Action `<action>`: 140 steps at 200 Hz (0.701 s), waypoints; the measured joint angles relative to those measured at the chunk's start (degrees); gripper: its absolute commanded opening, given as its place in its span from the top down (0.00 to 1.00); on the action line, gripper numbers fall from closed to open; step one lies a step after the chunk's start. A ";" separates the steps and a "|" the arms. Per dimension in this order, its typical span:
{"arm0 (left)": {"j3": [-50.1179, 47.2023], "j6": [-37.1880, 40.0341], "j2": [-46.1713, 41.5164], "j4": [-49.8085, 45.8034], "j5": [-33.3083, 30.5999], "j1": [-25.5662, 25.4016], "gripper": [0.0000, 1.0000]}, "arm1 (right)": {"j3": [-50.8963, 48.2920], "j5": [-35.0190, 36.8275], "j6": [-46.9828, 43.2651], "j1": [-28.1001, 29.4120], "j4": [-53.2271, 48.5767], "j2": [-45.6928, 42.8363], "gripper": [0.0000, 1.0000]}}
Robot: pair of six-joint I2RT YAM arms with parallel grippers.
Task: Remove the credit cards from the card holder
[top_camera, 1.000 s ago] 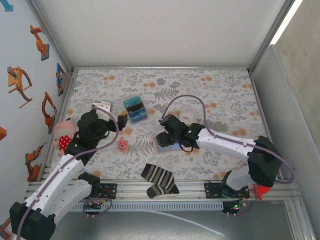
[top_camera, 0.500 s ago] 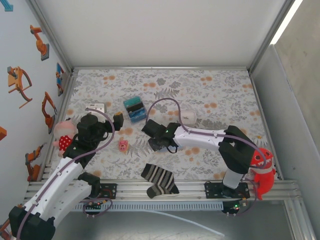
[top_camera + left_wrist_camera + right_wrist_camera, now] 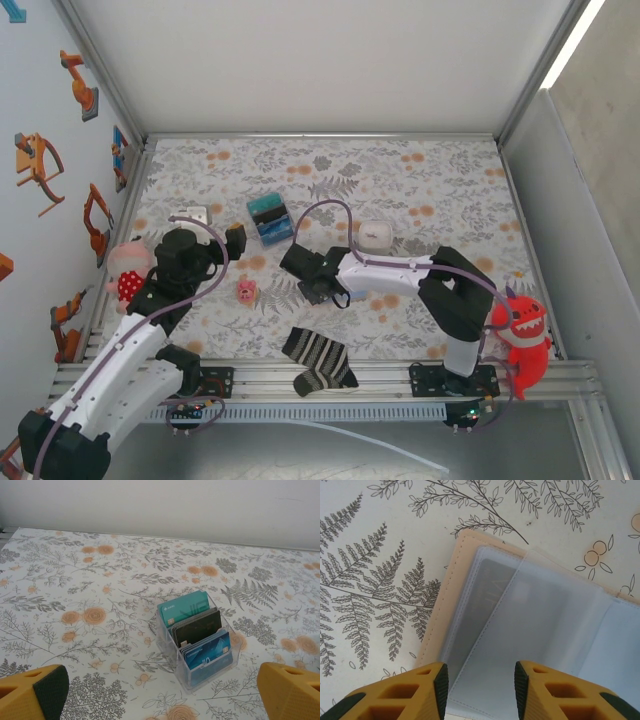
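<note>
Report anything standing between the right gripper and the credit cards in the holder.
Only the card holder's own clear sleeve: a grey card lies under it, directly in front of the right gripper. Nothing else visible stands between them.

Counting one wallet [image 3: 530, 620], holding one card [image 3: 495, 587]; behind the wallet one clear box [image 3: 271, 218], one white case [image 3: 374, 231]; left of it one pink toy [image 3: 246, 290], one doll [image 3: 125, 270]; nearer, one sock [image 3: 318, 360]; right, one dinosaur [image 3: 522, 335].

Tan stitched matt card holder [image 3: 436, 615], glossy clear plastic sleeves [image 3: 535, 615], matt floral tablecloth [image 3: 370, 540]
</note>
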 measured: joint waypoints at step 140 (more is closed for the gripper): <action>0.00 -0.22 0.66 -0.26 1.36 0.00 0.03 | -4.76 -4.15 2.99 -2.97 7.30 -0.39 0.84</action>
